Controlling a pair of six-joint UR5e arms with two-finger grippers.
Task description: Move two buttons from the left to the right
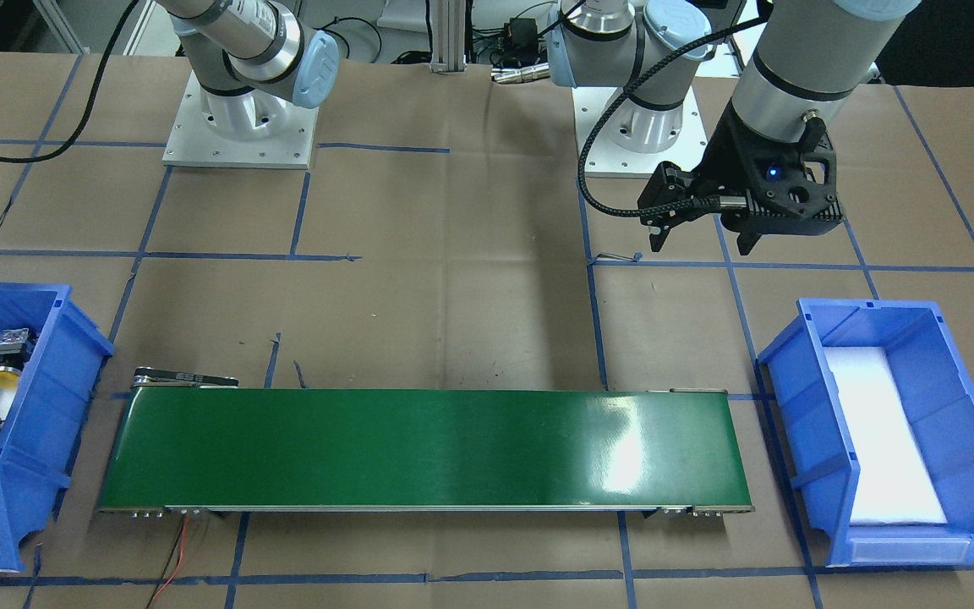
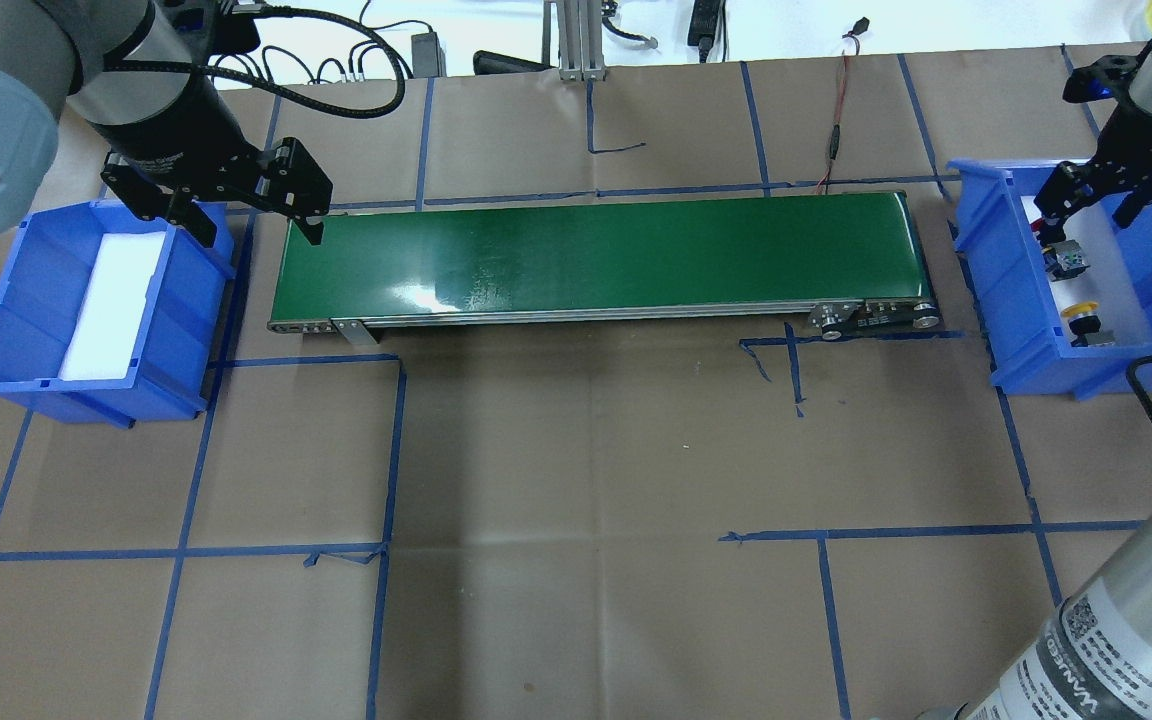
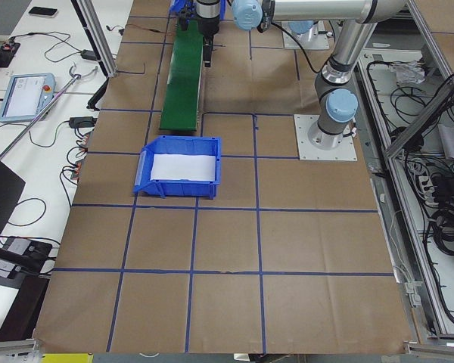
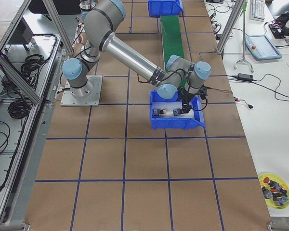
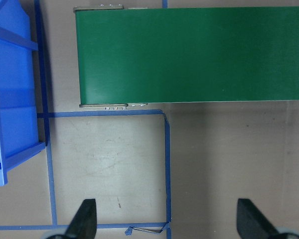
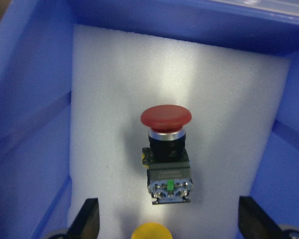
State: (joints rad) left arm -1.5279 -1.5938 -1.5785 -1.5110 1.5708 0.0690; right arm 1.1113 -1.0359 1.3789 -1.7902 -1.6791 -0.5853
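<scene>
Our right hand [image 2: 1088, 212] hangs wide open over the blue bin [image 2: 976, 250] at the overhead view's right edge; the red button [image 6: 166, 149] lies dead centre below, the yellow button [image 6: 150, 232] just under it in frame; we have let go of the red one and now lift away, clear of yellow; the left hand [image 2: 258, 228] hovers wide, upper left.

A red mushroom-capped push-button [image 6: 167, 154] with a black body and a grey-silver rear block lies on its side on the white foam pad [image 6: 104, 99] lining a blue plastic bin [image 6: 30, 99] at the robot's right end of the desk. In line with it lies a yellow mushroom-capped push-button [image 1: 8, 359] of the same build, also on its side, its cap just beside the red one's rear block without touching. Both caps point away from the robot.
</scene>
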